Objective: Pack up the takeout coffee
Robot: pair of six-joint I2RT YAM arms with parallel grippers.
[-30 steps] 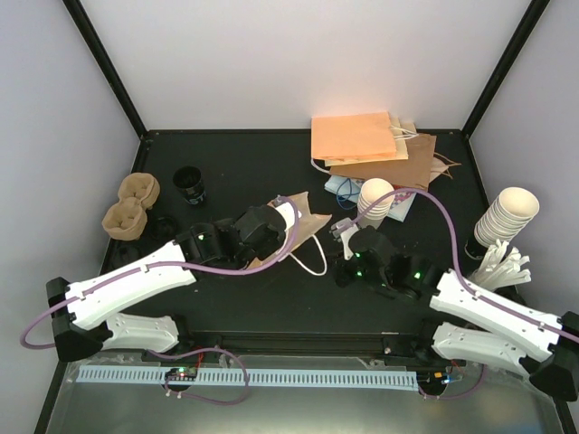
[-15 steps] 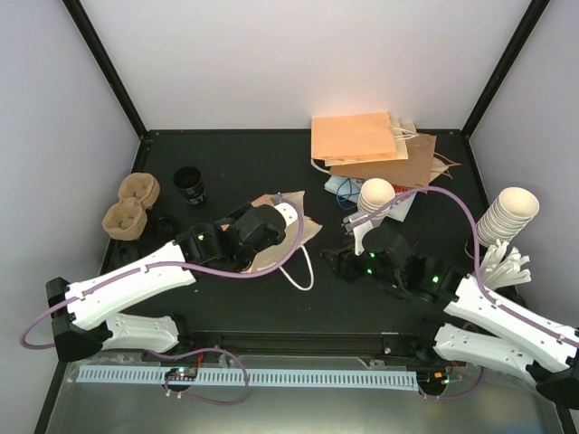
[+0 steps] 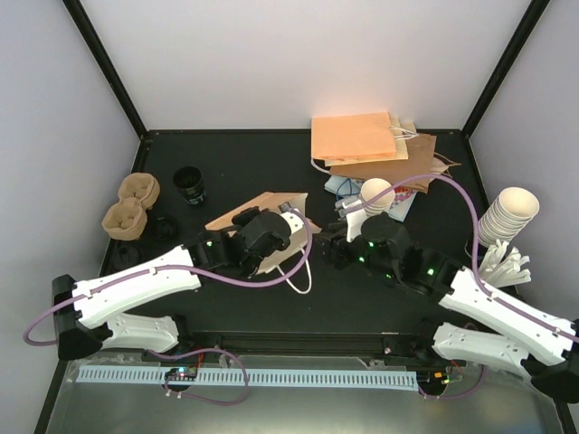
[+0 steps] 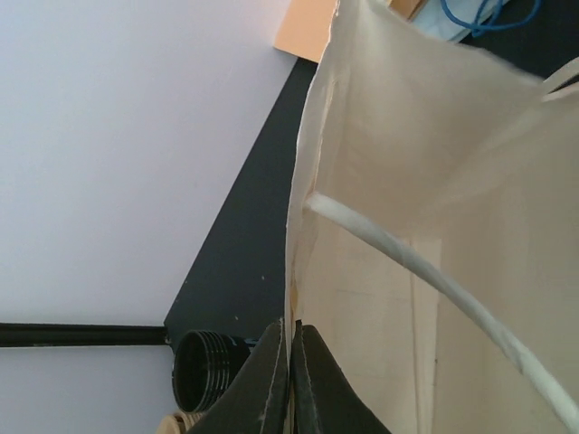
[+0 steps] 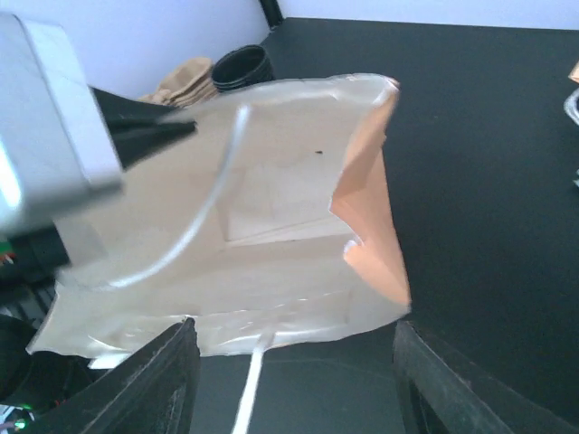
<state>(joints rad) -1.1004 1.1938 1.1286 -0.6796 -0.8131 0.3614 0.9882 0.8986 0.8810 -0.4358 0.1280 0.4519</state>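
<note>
Coffee cup (image 3: 189,184), showing black from above, is standing far left on the black surface (image 3: 244,158), near the brown pulp trays (image 3: 129,204) and well apart from both arms. Pale walls and black corner posts are enclosing the surface. A pile of paper bags (image 3: 362,137) is lying at the back, and a stack of white cups (image 3: 508,215) is standing at the right. The left arm is reaching to the middle, its left fingers (image 4: 268,380) pressed together, pinching the rim of an open paper bag (image 3: 258,206). The right arm is stretching in from the right, its right fingers (image 5: 163,380) spread wide, facing the bag's mouth and gripping nothing.
</note>
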